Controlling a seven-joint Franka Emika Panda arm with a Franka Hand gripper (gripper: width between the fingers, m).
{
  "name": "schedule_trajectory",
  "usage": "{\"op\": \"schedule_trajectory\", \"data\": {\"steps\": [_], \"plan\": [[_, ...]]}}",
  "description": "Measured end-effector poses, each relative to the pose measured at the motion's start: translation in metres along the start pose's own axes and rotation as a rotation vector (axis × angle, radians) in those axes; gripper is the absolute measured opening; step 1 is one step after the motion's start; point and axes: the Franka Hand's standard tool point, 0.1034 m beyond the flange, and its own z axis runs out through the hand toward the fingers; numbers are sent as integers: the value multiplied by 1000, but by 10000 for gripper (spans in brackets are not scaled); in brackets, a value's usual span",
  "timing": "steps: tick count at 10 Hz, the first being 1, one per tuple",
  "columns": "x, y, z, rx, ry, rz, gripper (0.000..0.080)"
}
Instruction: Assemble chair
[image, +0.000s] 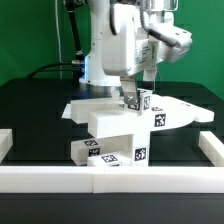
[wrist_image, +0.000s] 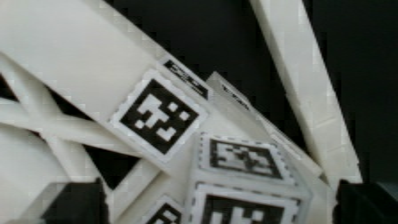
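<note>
The chair's white tagged parts are clustered mid-table in the exterior view. A big white block (image: 108, 125) stands in front, with a tagged upright piece (image: 146, 101) and a tagged cube (image: 160, 118) beside it. Two tagged bars (image: 92, 150) (image: 135, 155) lie lower, near the front. My gripper (image: 131, 100) reaches down right next to the tagged cube. In the wrist view the gripper (wrist_image: 214, 203) is open. Its dark fingers (wrist_image: 68, 205) stand wide apart on either side of a tagged white part (wrist_image: 240, 160), and I see no pinch on it.
A long white border rail (image: 110, 183) runs along the front, with raised ends at the exterior view's left (image: 6, 140) and right (image: 213, 150). Flat white slabs (image: 190, 110) (image: 78, 108) lie behind the cluster. The arm's white base (image: 100, 60) stands at the back before a green wall.
</note>
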Motion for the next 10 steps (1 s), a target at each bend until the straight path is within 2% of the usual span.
{"op": "schedule_trajectory", "data": {"steps": [8,10], "plan": [[-1,-2,-2,-5,31,-756,649],[0,-2,-1,-10,37,-869,649]]}}
